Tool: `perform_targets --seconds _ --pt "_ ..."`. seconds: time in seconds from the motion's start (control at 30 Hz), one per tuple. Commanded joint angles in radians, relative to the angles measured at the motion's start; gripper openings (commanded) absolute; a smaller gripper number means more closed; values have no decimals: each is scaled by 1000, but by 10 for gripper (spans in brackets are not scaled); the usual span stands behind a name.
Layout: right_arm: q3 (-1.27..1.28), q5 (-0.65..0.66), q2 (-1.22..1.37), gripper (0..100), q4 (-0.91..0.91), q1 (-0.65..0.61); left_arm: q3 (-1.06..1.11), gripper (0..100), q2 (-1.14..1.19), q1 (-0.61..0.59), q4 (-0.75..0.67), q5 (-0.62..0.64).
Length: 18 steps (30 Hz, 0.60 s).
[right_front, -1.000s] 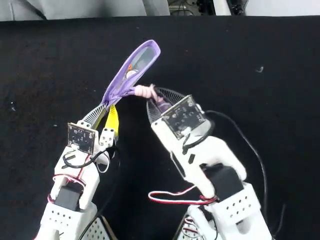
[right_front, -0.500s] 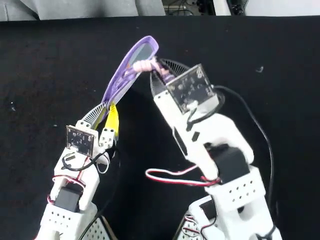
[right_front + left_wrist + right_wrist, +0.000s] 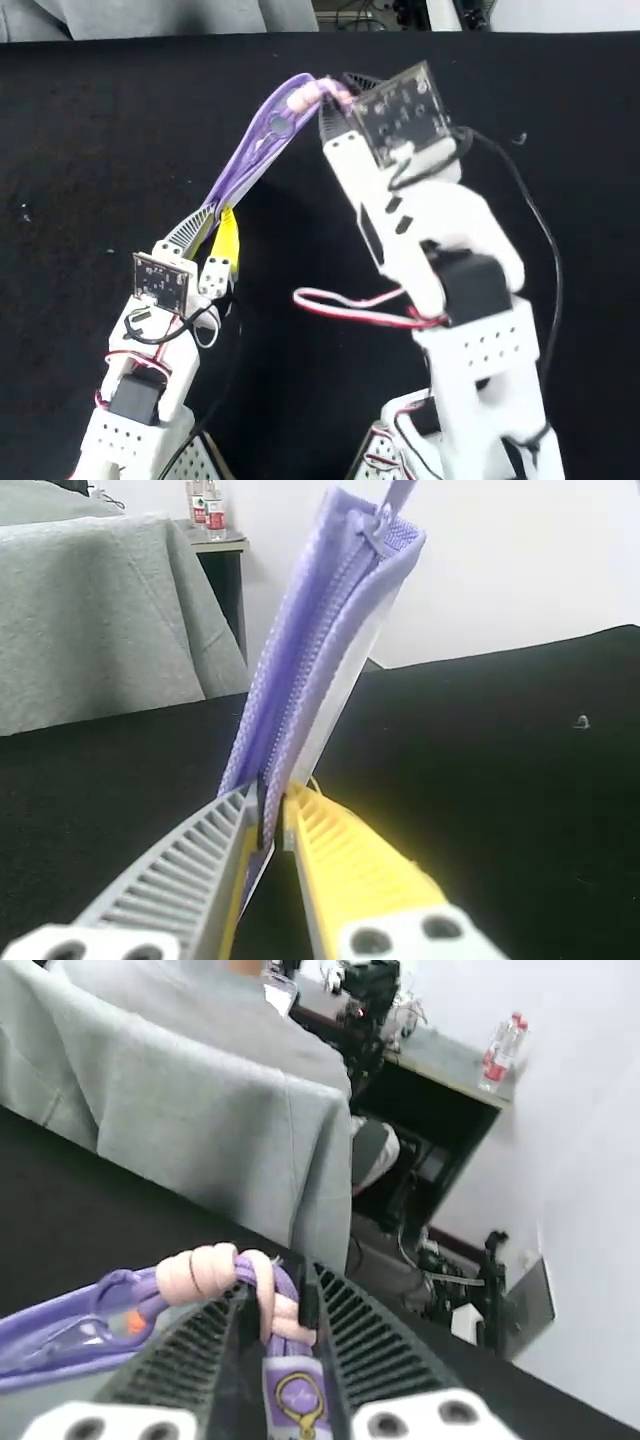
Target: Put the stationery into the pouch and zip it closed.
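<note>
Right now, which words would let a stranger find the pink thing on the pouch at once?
Above the black table, a purple pouch hangs stretched between the left claw and the right claw. At its far end, in the right claw, is a knotted cord, the only pink piece against purple cloth.

The purple pouch [image 3: 250, 150] with a clear side panel hangs stretched edge-up in the air, zip teeth joined along its length, its lower end pinched by the left gripper [image 3: 213, 213] and its pink pull cord [image 3: 303, 95] by the right gripper [image 3: 335, 97].

One pouch [image 3: 250, 150], one pink zip pull [image 3: 305, 95], two grippers [image 3: 266, 812] [image 3: 275, 1290]
</note>
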Motion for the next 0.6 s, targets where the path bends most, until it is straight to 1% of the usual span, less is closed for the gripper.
perform_targets --seconds 0.0,0.13,0.27,0.57 --pt "-142 3 47 11 -17 94 25 29 21 -19 23 11" --pt "-206 3 140 11 -17 129 25 29 23 -15 26 -48" --pt "-286 3 243 11 -17 169 25 29 15 -12 57 -51" --pt "-507 3 484 11 -8 259 25 29 15 -18 58 -52"
